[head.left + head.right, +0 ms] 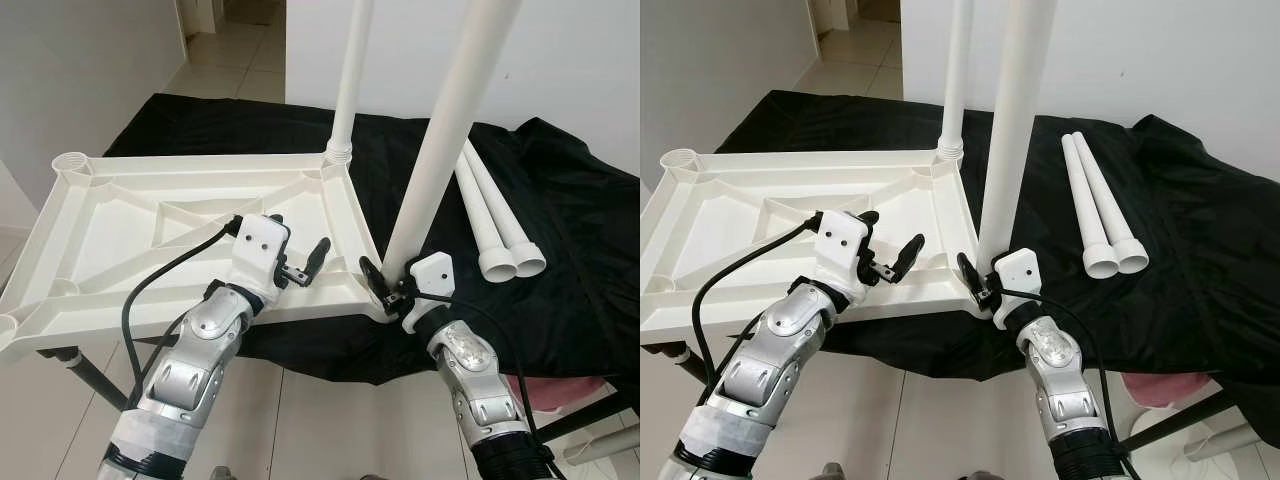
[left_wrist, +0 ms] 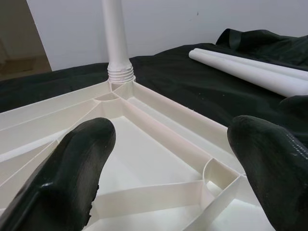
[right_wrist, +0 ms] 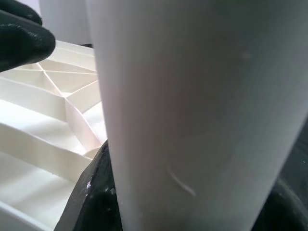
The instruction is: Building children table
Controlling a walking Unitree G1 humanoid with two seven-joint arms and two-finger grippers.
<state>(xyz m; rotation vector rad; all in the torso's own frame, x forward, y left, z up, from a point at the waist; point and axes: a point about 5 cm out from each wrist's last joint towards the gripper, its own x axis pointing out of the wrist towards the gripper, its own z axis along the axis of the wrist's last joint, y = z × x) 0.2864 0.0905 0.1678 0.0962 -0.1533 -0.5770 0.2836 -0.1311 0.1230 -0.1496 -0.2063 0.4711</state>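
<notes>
A white plastic tabletop (image 1: 180, 215) lies upside down on a table draped in black cloth. One white leg (image 1: 347, 100) stands screwed into its far right corner socket. A second white leg (image 1: 445, 130) stands at the near right corner. My right gripper (image 1: 393, 283) is shut on that leg's base, and the leg (image 3: 192, 106) sits between the fingers in the right wrist view. My left gripper (image 1: 298, 245) hovers open over the tabletop's near right part, with nothing between its fingers (image 2: 72, 173). Two loose legs (image 1: 495, 215) lie side by side on the cloth to the right.
The black cloth (image 1: 580, 230) hangs over the table's front edge. The tabletop's left corner sockets (image 1: 70, 162) hold no legs. A pink object (image 1: 570, 392) sits low at the right. A white wall stands behind, with tiled floor (image 1: 230, 50) at the far left.
</notes>
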